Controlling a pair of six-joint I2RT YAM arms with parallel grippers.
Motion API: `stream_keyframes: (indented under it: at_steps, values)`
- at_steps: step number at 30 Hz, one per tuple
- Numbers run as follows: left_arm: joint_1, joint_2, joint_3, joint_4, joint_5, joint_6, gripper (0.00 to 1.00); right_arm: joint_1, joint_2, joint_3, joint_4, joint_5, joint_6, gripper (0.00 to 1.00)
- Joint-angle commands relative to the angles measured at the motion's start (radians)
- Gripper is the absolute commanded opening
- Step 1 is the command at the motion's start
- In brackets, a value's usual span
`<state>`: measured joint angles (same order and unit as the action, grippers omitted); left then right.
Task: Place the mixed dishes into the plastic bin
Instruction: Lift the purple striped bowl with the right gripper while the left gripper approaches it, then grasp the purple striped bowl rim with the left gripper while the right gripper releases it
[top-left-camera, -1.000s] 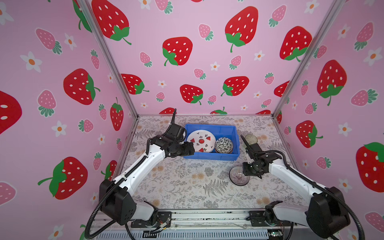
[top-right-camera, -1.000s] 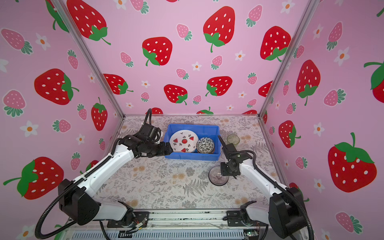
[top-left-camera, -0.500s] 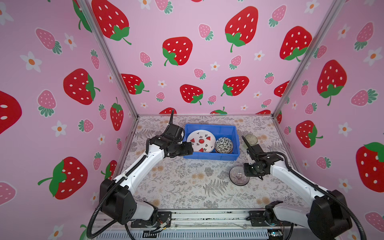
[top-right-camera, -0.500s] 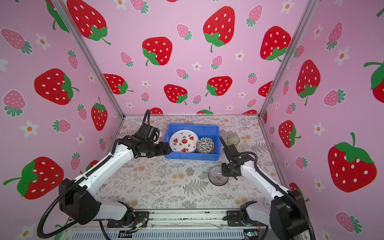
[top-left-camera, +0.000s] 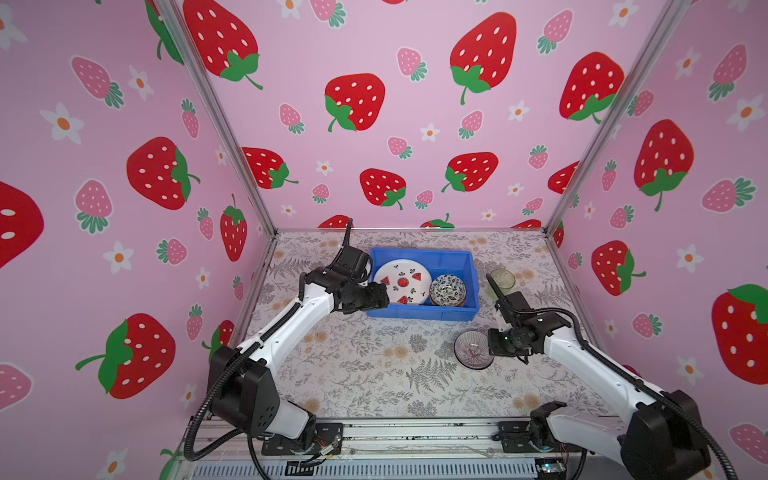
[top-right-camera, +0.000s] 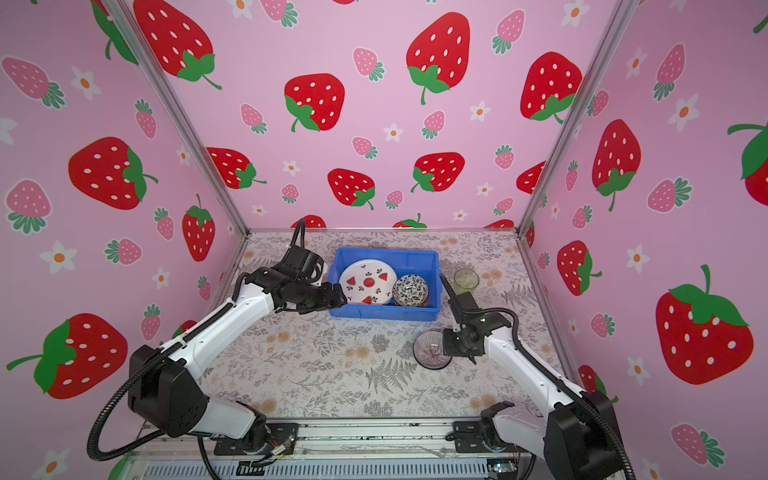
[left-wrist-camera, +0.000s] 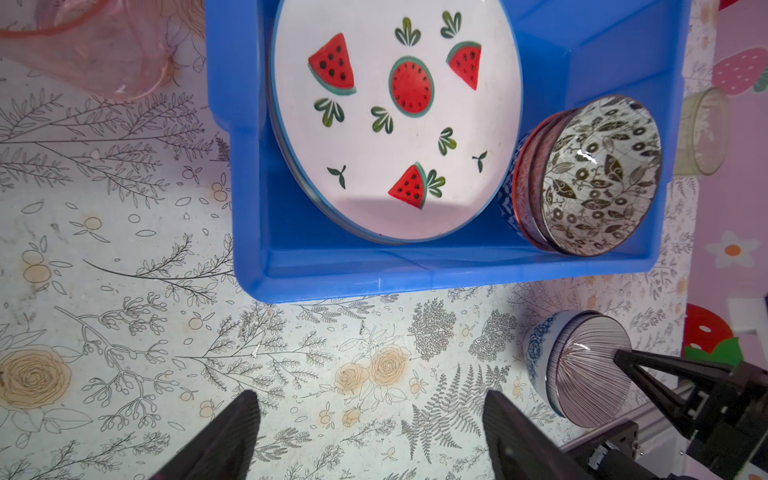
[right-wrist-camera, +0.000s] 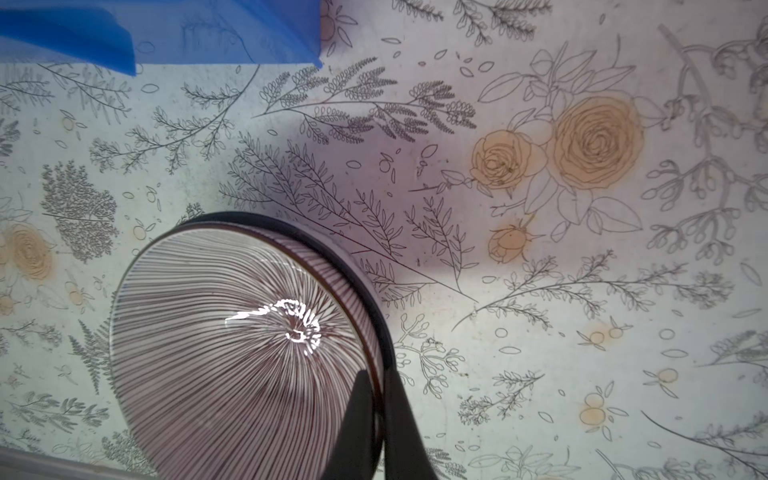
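— Left wrist view first, Mia: what sits furthest left?

— A pink tumbler (left-wrist-camera: 87, 50) on the floral cloth (left-wrist-camera: 124, 249), just outside the blue bin (left-wrist-camera: 415, 282) and not packed yet. The left gripper (left-wrist-camera: 370, 440) hangs near the bin's front left corner with its jaws spread wide and nothing between them. It sits where it was a second ago.

— And inside the bin?

— The watermelon plate (top-left-camera: 402, 282) fills the left half. The nested bowls (top-left-camera: 447, 289) are right beside it in the right half. Those are done.

— So what changed?

— The right side. A second ago the right gripper (right-wrist-camera: 378, 415) had its jaws partly open at the striped bowl (right-wrist-camera: 232, 353). Now they are pinched on its rim, one finger inside and one outside. In both top views the bowl (top-left-camera: 473, 349) is over the cloth in front of the bin's right end, apart from it. I can't tell whether it has left the cloth.

— Meaning?

— I'd judge the grasp made, with the lift and carry into the bin next. A rim pinch on a glossy bowl could slip or swing, and the bin has little free room.

— Further right?

— A green tumbler (top-left-camera: 500, 279) is on the cloth beside the bin's right end. That leaves three pieces outside.

— Any writing?

— None I can read. I see no brand or label on the dishes, bin or arms.
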<state>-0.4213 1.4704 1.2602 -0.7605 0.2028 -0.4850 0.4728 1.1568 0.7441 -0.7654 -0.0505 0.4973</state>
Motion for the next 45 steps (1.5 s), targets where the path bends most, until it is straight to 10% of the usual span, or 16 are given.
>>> stream_keyframes:
  at_steps: [1, 11, 21, 45]
  values:
    - [0.004, -0.001, 0.043, -0.016, 0.003, 0.016, 0.87, 0.0, -0.01, 0.002, -0.041, -0.003, -0.003, 0.02]
    - [-0.017, -0.044, -0.006, -0.008, -0.009, -0.088, 0.87, 0.0, -0.017, 0.081, -0.088, 0.009, -0.028, 0.0]
    - [-0.285, -0.042, -0.029, 0.133, -0.139, -0.31, 0.87, 0.001, -0.022, 0.178, -0.162, 0.003, -0.054, 0.0]
    - [-0.522, 0.346, 0.268, 0.134, -0.037, -0.27, 0.67, 0.097, 0.042, 0.315, -0.161, -0.005, -0.029, 0.0]
